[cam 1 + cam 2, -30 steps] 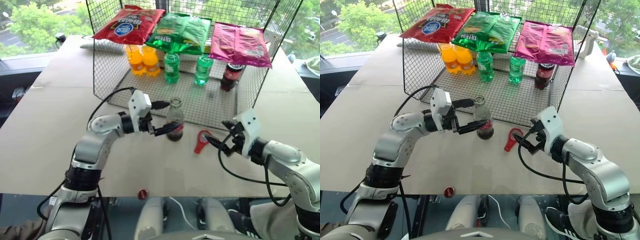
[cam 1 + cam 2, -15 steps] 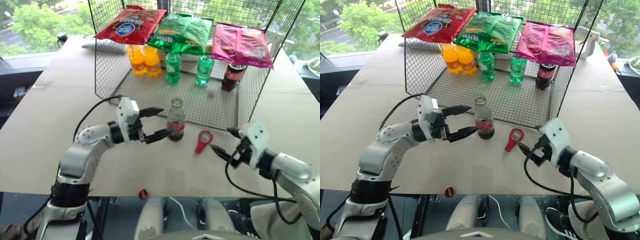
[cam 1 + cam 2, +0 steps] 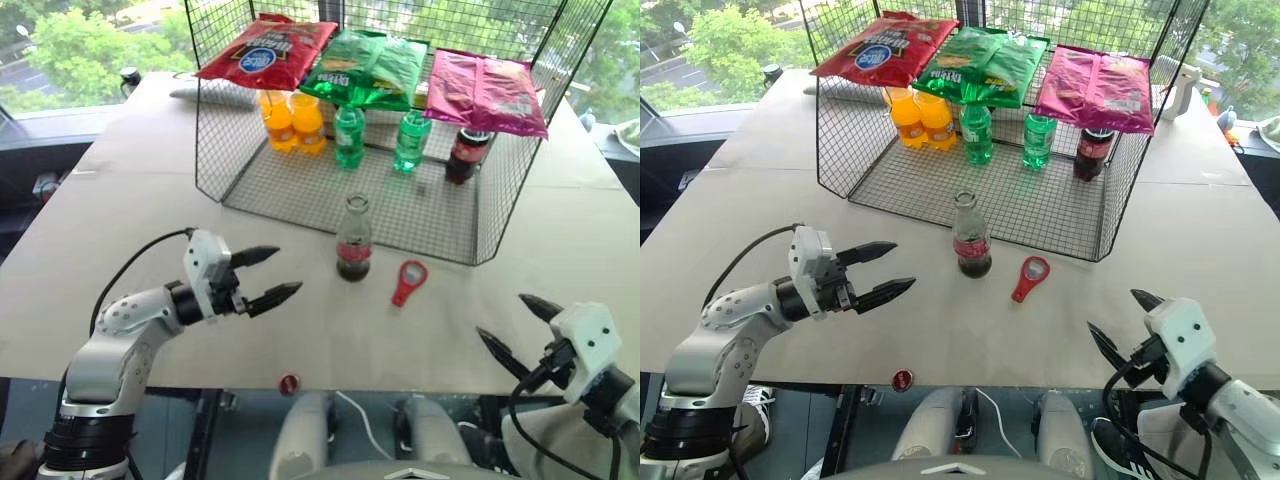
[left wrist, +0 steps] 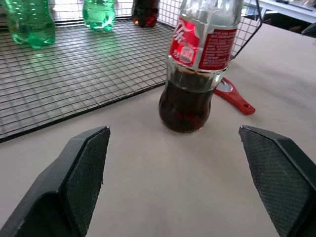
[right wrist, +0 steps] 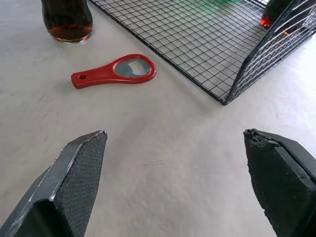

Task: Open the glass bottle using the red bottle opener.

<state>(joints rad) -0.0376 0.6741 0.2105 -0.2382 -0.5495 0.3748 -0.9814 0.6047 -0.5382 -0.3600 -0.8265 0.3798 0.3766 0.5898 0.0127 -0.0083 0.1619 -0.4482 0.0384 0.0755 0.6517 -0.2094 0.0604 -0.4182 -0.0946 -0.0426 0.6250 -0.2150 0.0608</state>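
Bench lot: bottle, opener, two idle end effectors.

Left end effector (image 3: 264, 274): fingers spread wide apart, empty, hanging over the bench (image 3: 140, 200) well apart from the bottle, pointing toward it. Right end effector (image 3: 512, 325): fingers likewise wide apart, empty, near the bench's front edge, well apart from the opener. Glass bottle (image 3: 353, 238): upright on the bench just in front of the wire rack (image 3: 400, 205), dark liquid low down, red label band; the mouth looks uncapped, though this is hard to make out. Red bottle opener (image 3: 407, 281): flat on the bench just beside the bottle, ring head toward the rack. Small red cap (image 3: 288, 383): at the front edge. Judged status: opening appears done, with both items released; little or nothing left.
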